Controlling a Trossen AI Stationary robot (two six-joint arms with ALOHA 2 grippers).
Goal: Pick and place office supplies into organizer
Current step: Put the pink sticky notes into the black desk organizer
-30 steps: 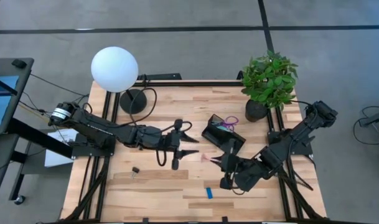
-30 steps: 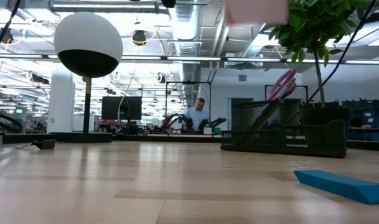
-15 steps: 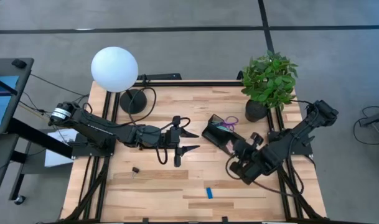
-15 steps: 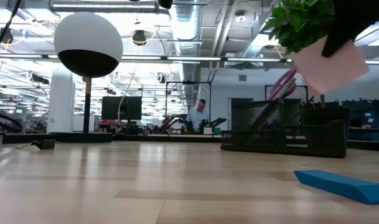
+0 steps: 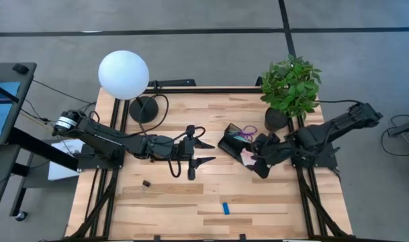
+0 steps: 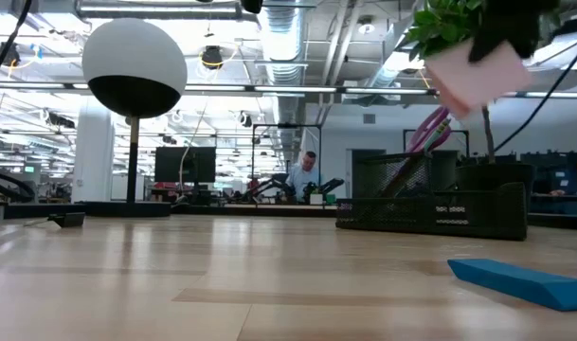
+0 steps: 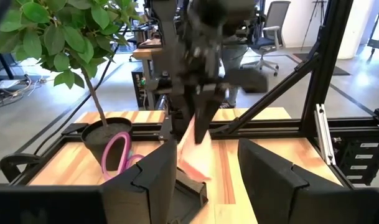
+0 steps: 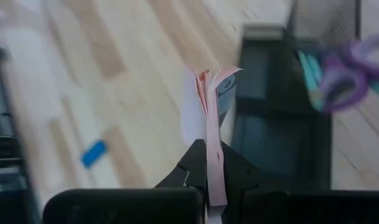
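My right gripper (image 8: 209, 155) is shut on a thin packet (image 8: 209, 112), pink with a white printed face, and holds it in the air beside the black organizer (image 5: 232, 142). The same packet (image 6: 473, 74) shows above the organizer (image 6: 430, 204) in the low view. Purple-handled scissors (image 5: 247, 132) stand in the organizer's taller section. A small blue block (image 5: 225, 208) and a tiny black piece (image 5: 146, 183) lie flat on the tabletop. My left gripper (image 5: 205, 152) hovers open at mid-table, pointing level at the organizer, with nothing between its fingers. My right gripper pinches one edge of the packet (image 8: 209, 171) between its two fingers, several layers together. The fingers slant down, coming from the table's right side. The packet sticks out past the fingertips, tilted and lifted clear, by the organizer's low tray (image 8: 267, 137).
A white globe lamp (image 5: 124, 74) with a black round base (image 5: 144, 109) stands at the far left. A potted plant (image 5: 290, 87) stands at the far right, just behind the organizer. Bare wood lies along the table's near side around the blue block.
My right gripper has carried the packet from the table's middle toward the far edge and the organizer, drawing back toward the right side and rolling its wrist. The packet has stayed in the shut fingers and clear of the table.
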